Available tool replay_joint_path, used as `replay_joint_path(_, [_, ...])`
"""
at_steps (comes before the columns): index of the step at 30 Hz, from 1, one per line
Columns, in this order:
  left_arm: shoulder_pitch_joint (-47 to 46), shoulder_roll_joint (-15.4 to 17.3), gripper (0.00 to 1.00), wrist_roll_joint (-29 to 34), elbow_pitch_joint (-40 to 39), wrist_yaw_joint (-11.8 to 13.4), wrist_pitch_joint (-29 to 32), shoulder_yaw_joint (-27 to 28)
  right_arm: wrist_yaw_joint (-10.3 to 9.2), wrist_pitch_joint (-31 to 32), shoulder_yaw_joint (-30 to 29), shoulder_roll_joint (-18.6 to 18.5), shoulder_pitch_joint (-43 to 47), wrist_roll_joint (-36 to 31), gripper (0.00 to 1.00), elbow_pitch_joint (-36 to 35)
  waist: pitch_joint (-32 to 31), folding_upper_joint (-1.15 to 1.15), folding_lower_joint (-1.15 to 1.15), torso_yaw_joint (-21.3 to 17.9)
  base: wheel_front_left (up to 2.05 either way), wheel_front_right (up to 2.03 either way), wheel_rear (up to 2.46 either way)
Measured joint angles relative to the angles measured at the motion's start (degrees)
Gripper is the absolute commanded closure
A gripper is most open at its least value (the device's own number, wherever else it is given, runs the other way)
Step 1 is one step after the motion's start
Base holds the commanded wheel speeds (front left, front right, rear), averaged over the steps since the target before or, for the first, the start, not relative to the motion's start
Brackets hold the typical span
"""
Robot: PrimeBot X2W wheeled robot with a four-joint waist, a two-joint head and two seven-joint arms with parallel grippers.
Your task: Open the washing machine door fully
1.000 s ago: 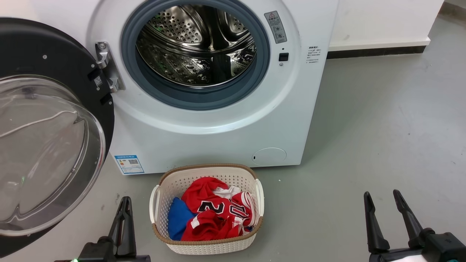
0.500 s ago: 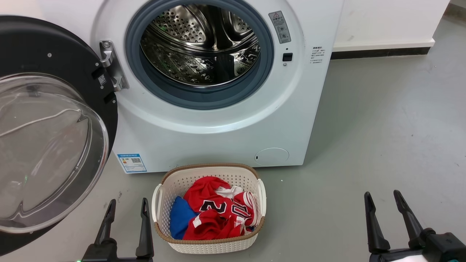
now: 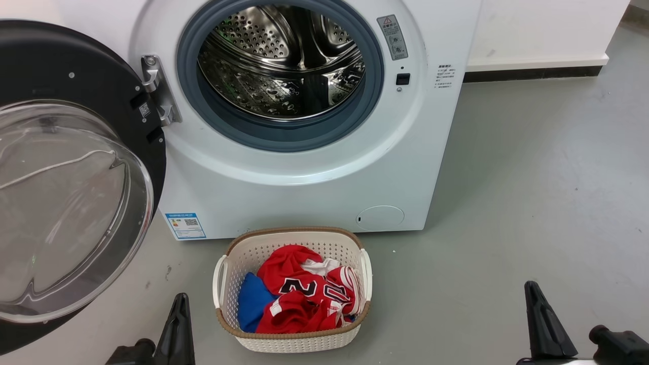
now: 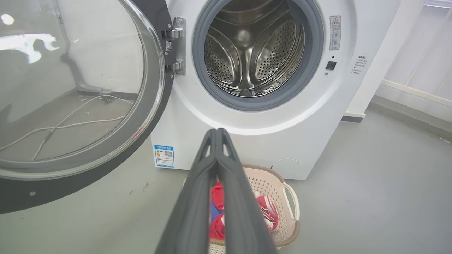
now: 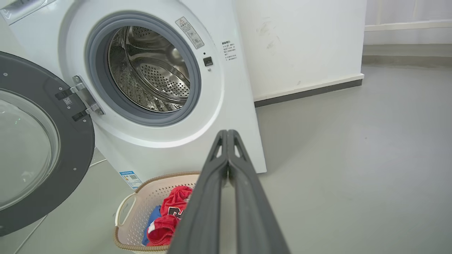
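Observation:
The white washing machine (image 3: 304, 192) stands with its steel drum exposed. The washing machine door (image 3: 76, 61), a black disc with a clear glass bowl, is swung wide to the left on its hinge and faces outward. It also appears in the left wrist view (image 4: 35, 192) and the right wrist view (image 5: 76, 141). Low at the front left, my left gripper (image 3: 181, 299) is shut on nothing, its fingers pressed together (image 4: 216, 131). My right gripper (image 3: 531, 286) sits low at the front right, also shut and empty (image 5: 227, 132). Both are well clear of the door.
A white woven laundry basket (image 3: 299, 344) with red and blue clothes stands on the grey floor just in front of the machine, between my grippers. A white wall with a dark skirting (image 3: 532, 75) runs to the right. A pale cable shows through the door glass.
The right gripper has shut and dropped lower in the head view. The left gripper opened half a second ago and is shut again. The door has not swung.

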Motion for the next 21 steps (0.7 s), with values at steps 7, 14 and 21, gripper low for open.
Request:
replay_joint_path(7, [-1.49, 0.34, 1.00, -8.56, 1.42, -1.01, 1.47, 0.03, 0.00, 1.51, 0.04, -0.37, -1.42, 8.02, 1.00, 0.97, 0.09, 0.00, 0.00, 0.18, 0.00, 0.00, 0.00])
replay_joint_path(14, [-2.90, 0.64, 1.00, -16.39, 2.74, -1.94, 2.85, 0.14, 0.00, 2.85, 0.04, -0.67, -2.69, 15.35, 1.00, 2.08, 0.18, 0.00, 0.00, 0.36, 0.00, 0.00, 0.00])
replay_joint_path(21, [-4.19, 1.01, 1.00, -23.48, 3.94, -2.58, 4.20, 0.32, 0.00, 4.13, -0.04, -0.94, -3.94, 22.06, 1.00, 2.83, 0.27, 0.00, 0.00, 0.54, 0.00, 0.00, 0.00])
